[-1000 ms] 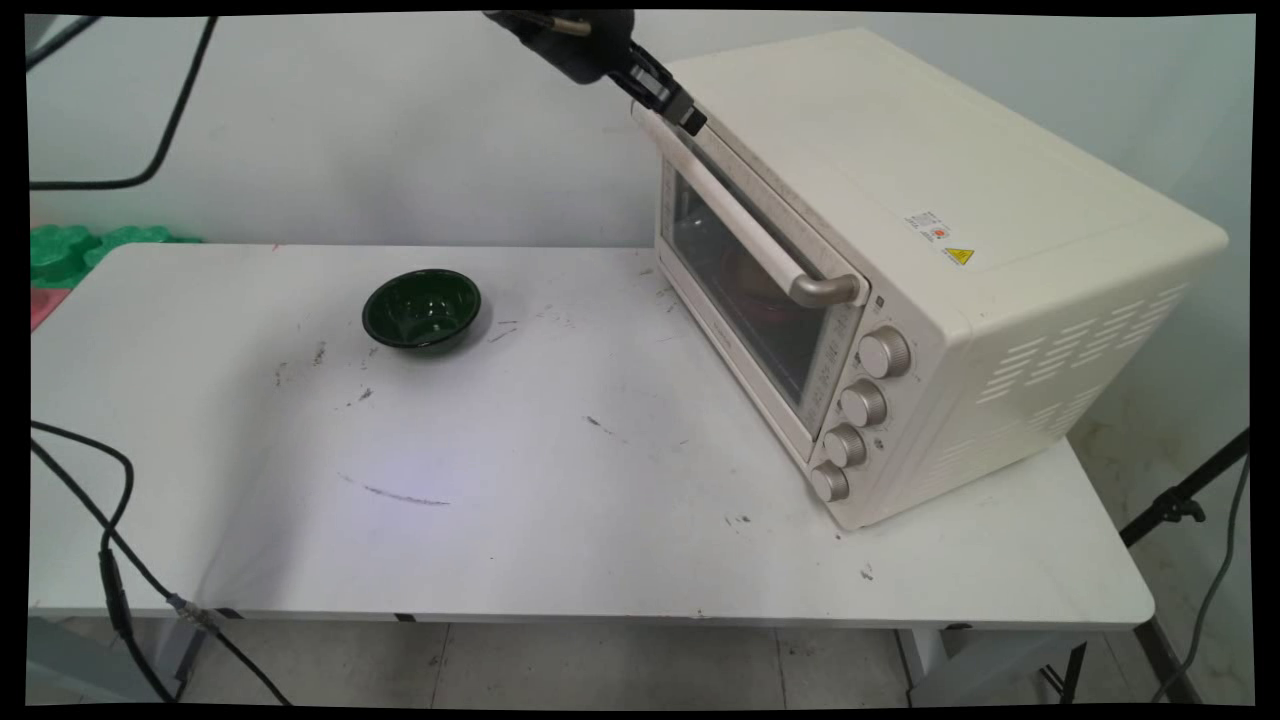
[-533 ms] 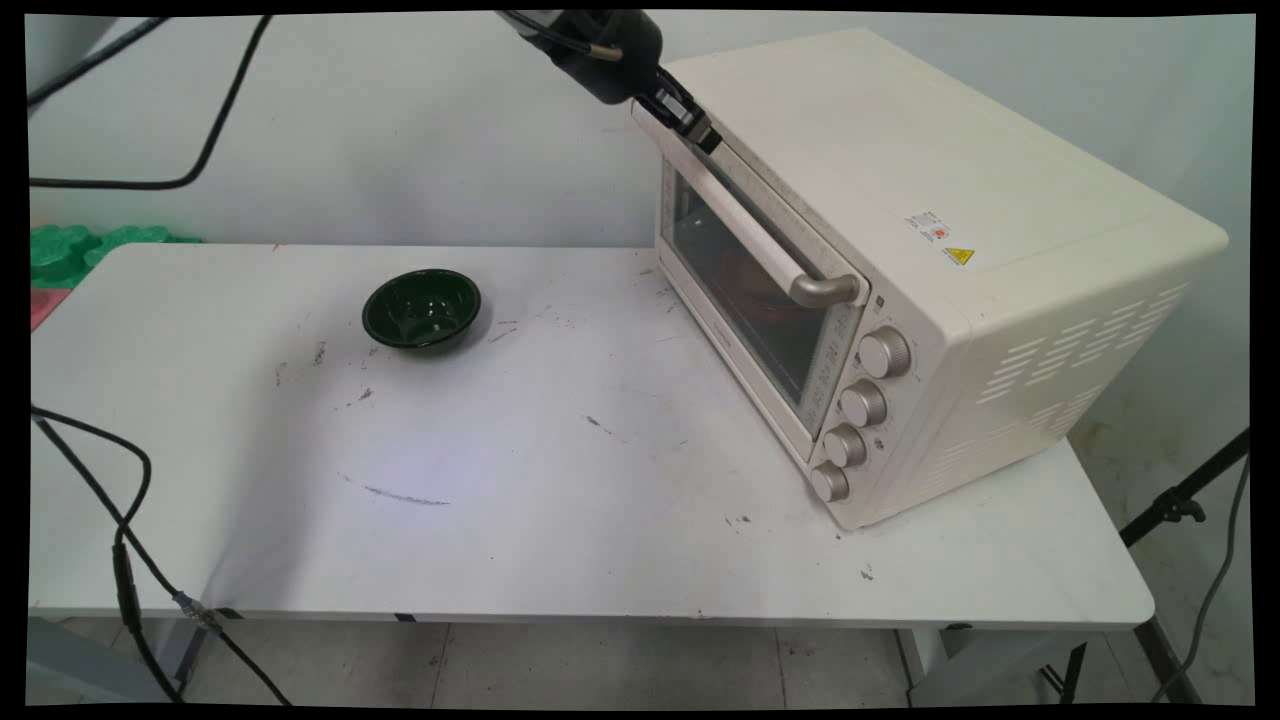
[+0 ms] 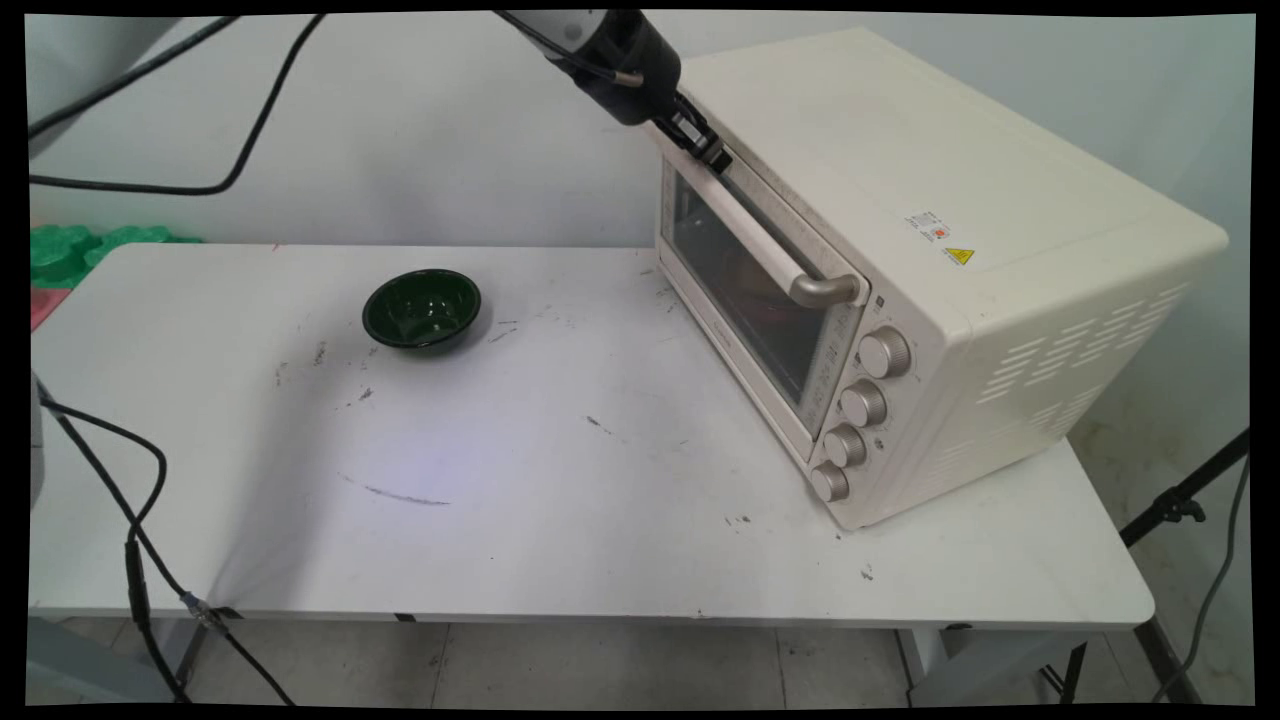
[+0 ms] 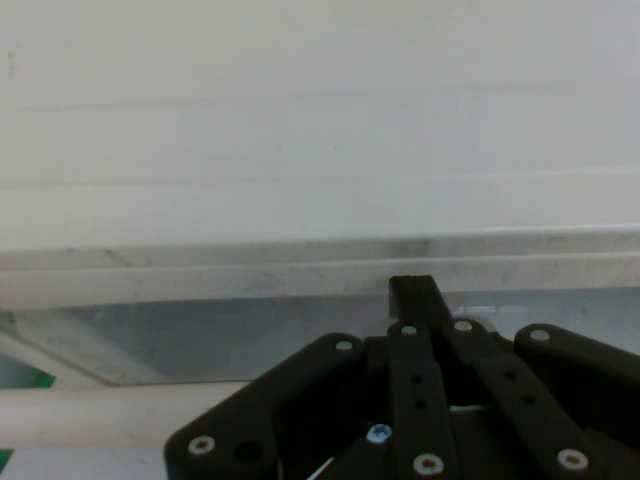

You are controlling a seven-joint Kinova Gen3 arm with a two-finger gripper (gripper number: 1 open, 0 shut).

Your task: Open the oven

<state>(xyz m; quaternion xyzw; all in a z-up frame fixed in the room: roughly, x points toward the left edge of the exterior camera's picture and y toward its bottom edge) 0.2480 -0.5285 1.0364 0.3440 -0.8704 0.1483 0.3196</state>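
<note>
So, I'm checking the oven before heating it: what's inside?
Through the oven door glass something reddish shows, unidentifiable. The handle and reflections hide the rest.

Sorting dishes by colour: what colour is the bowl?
Dark green bowl, glossy; clearest in the main view.

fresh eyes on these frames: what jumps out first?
A large cream toaster oven fills the right half of the white table, angled, door shut, four knobs down its front. The black claw is right at the top far corner of the oven door, above the far end of the handle. A dark green bowl sits alone on the table's left far side, well apart from the oven.
</note>
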